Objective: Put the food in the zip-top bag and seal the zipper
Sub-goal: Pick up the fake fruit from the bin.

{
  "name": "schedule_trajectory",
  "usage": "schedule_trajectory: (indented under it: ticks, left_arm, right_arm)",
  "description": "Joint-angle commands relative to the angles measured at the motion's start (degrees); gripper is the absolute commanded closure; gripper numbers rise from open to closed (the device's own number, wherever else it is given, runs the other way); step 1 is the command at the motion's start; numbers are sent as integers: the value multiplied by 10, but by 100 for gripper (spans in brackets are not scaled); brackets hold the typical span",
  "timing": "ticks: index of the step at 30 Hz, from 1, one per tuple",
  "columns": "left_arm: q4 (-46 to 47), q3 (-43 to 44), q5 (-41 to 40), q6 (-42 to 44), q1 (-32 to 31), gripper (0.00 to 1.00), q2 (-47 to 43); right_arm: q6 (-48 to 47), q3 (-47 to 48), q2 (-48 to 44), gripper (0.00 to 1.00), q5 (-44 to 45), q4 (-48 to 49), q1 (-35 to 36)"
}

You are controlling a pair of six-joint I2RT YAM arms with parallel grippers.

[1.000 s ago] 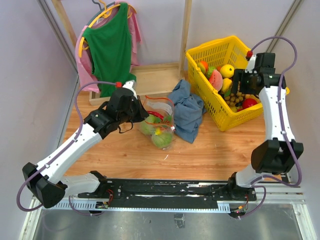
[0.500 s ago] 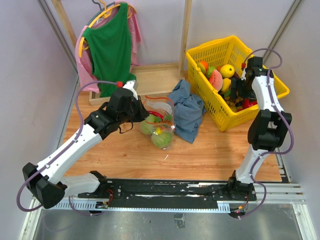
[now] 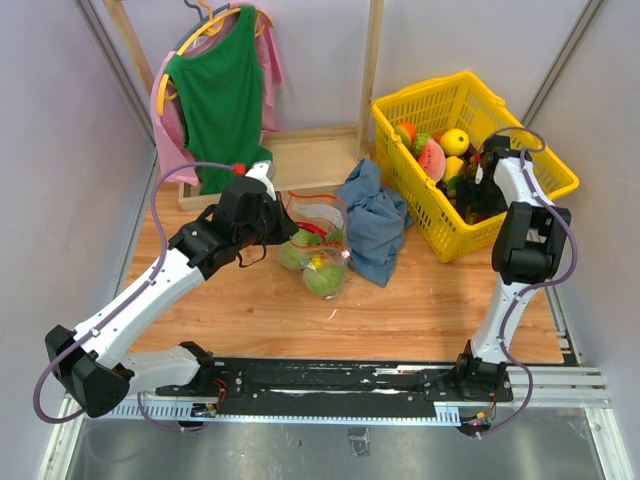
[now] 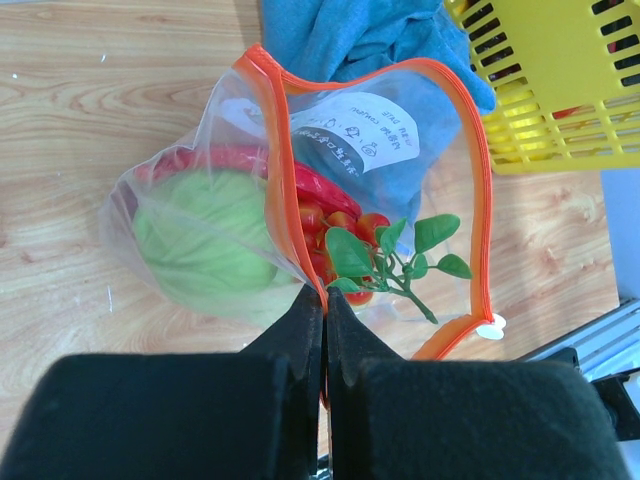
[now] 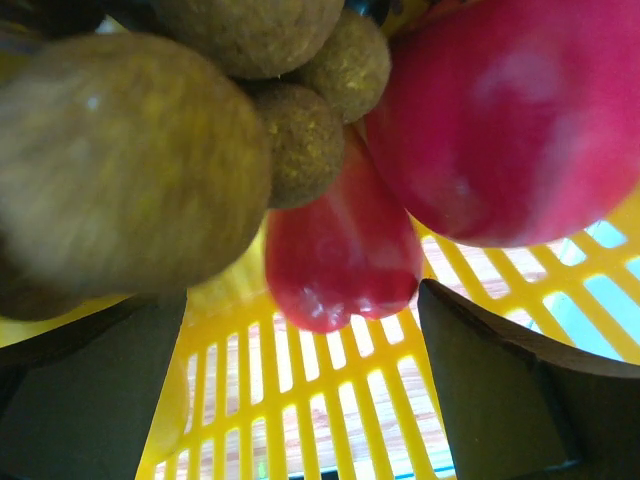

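Overhead camera sees the whole table [image 3: 420, 310]; wrist cameras sit close over zip-top bag [image 4: 352, 140] and basket [image 5: 300, 405].

Red toy pepper [image 5: 345, 265] lies between fingers [image 5: 500, 400] of the spread tool [image 5: 300, 350].

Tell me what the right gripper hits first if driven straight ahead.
Probably the small glossy red toy piece centred between the right gripper's open fingers, with the yellow lattice basket floor beyond it. Rough brown balls crowd one side; depth is unclear.
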Motion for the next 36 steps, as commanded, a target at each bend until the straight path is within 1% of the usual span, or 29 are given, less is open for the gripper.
schedule_trajectory:
  ticks: [1, 7, 11, 12, 17, 20, 28, 33, 36]
  left_arm:
    - [26, -2, -8, 7, 4, 100, -16]
    - [25, -4, -5, 4, 5, 100, -10]
    - [24, -5, -7, 2, 5, 100, -13]
    - [25, -5, -7, 2, 5, 100, -14]
    - [20, -2, -9, 0, 4, 100, -18]
    - [20, -2, -8, -3, 5, 100, -22]
    - [23, -6, -10, -5, 4, 100, -26]
    - [23, -4, -5, -11, 4, 100, -23]
    - [23, -6, -5, -16, 5, 100, -22]
  right_arm:
    - [-3, -35, 16, 0, 12, -7, -9]
    - [0, -55, 24, 0, -8, 0, -14]
    - [0, -63, 23, 7, -27, 13, -14]
    - [0, -65, 21, 10, -28, 17, -14]
    - [4, -76, -2, 34, -43, 22, -13]
    - [10, -83, -38, 48, -57, 28, -12]
    - [29, -80, -156, 79, -63, 36, 0]
    - [39, -84, -221, 87, -61, 48, 17]
    - [42, -93, -257, 89, -65, 63, 32]
